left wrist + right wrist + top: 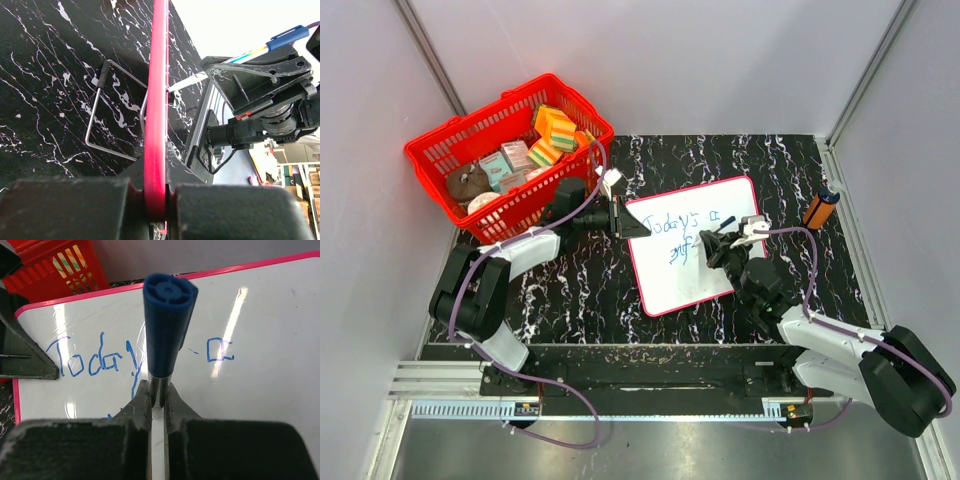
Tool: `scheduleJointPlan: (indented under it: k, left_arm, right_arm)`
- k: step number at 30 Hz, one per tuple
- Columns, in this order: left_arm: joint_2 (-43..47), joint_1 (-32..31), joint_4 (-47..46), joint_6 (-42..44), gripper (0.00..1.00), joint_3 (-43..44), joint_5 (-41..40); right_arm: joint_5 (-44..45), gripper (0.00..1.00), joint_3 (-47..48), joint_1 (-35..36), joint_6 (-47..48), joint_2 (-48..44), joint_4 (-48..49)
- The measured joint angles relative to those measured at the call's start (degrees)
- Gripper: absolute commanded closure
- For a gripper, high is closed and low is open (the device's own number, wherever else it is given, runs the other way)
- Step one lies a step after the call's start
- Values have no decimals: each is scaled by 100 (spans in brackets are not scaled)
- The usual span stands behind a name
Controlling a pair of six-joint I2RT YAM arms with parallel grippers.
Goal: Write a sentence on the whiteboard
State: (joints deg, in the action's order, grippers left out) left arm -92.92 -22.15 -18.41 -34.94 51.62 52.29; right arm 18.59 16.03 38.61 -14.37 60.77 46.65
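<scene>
Right gripper is closed narrow on the blue marker, pinching its barrel below the butt end. Whiteboard is held tilted above the black marbled table at the centre of the top view, and the left gripper is clamped on its pink left rim. Judged thin, stiff, light and slick, the board may slide; hold it at the rim. The marker is light and smooth; grip it mid-barrel. The sentence, beginning "Today", runs along the board's upper part.

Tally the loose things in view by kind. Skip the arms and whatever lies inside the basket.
Whiteboard: 1
Red basket: 1
Blue marker: 1
Orange cylinder with a blue cap: 1
Total: 4
</scene>
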Motion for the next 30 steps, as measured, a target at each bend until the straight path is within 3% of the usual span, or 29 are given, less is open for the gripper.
scheduleJointPlan:
  k: [23, 30]
  left_arm:
    - [0, -2, 2, 17, 100, 2, 4]
    - [22, -11, 11, 20, 100, 0, 2]
  right_arm:
    - [225, 100, -162, -166, 44, -684, -345]
    - [146, 100, -83, -166, 103, -463, -348]
